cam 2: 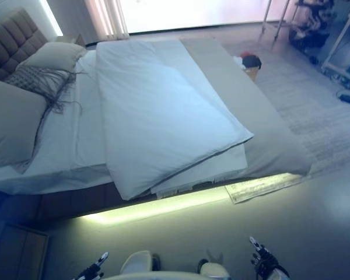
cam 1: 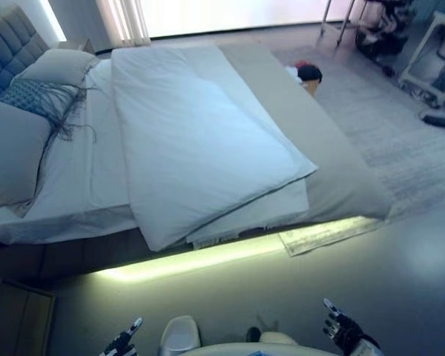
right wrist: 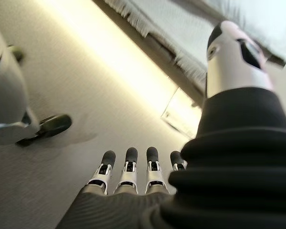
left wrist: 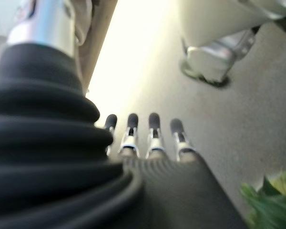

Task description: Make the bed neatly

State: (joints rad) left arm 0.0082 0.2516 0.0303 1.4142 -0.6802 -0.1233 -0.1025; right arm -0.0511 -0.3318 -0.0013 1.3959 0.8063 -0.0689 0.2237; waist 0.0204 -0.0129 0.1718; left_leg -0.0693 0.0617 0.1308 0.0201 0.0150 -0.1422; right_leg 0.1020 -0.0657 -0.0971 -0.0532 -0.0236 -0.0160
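A bed (cam 1: 334, 170) with a grey cover stands before me, its tufted headboard (cam 1: 7, 44) at the left. A white duvet (cam 1: 193, 141) lies folded in layers across the middle, one corner hanging over the near side. Grey pillows (cam 1: 11, 148) and a fringed cushion (cam 1: 37, 96) lie at the head end. My left hand (cam 1: 122, 343) and right hand (cam 1: 341, 326) hang low over the floor, well short of the bed. Both are open and hold nothing, as the left wrist view's fingers (left wrist: 152, 136) and right wrist view's fingers (right wrist: 128, 174) show.
A lit strip (cam 1: 200, 259) glows under the bed's near side. A pale rug (cam 1: 408, 133) lies at the right, with a basket of clothes (cam 1: 308, 74) beyond the bed. A white rack (cam 1: 434, 52) stands at the far right, a wooden nightstand (cam 1: 15, 315) at lower left.
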